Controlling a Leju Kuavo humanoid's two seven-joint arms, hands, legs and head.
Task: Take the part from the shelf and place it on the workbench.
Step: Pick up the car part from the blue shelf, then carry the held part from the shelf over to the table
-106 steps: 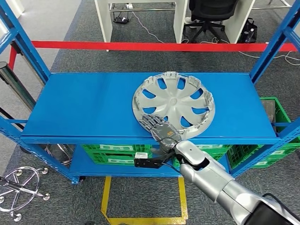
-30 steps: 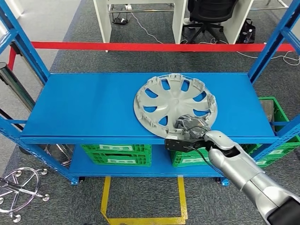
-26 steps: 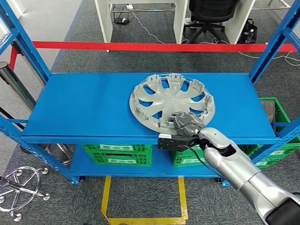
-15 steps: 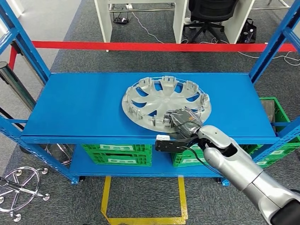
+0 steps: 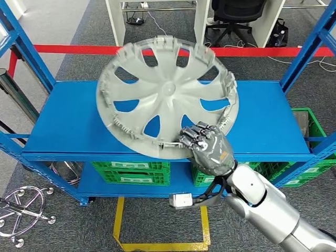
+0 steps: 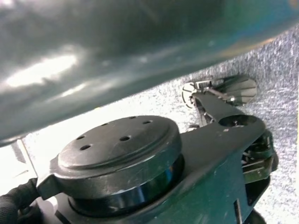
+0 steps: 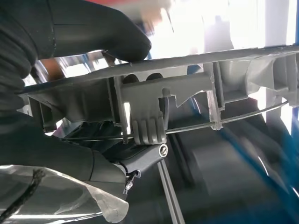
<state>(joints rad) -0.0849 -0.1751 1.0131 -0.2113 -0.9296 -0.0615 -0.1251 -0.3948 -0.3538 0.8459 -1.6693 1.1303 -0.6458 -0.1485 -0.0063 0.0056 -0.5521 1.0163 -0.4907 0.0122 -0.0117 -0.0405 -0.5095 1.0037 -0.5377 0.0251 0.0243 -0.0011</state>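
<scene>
The part is a large silver wheel cover (image 5: 166, 94) with curved spokes and clips round its rim. It hangs in the air above the blue shelf (image 5: 71, 121), tilted toward me. My right hand (image 5: 206, 147) grips its near rim from below, at the lower right. In the right wrist view the rim of the wheel cover (image 7: 169, 88) sits clamped between the thumb above and the dark fingers (image 7: 42, 144) beneath.
Blue uprights (image 5: 305, 47) frame the shelf on both sides. Green crates (image 5: 130, 173) stand on the lower level, with another (image 5: 313, 126) at the right. A red tape line (image 5: 67, 50), white desks and an office chair lie beyond. A chair base (image 5: 21, 210) rests on the floor at the left.
My right hand moved from the cover's left rim to its near right rim and took hold. The cover has been lifted off the shelf toward me and now looks much larger.
</scene>
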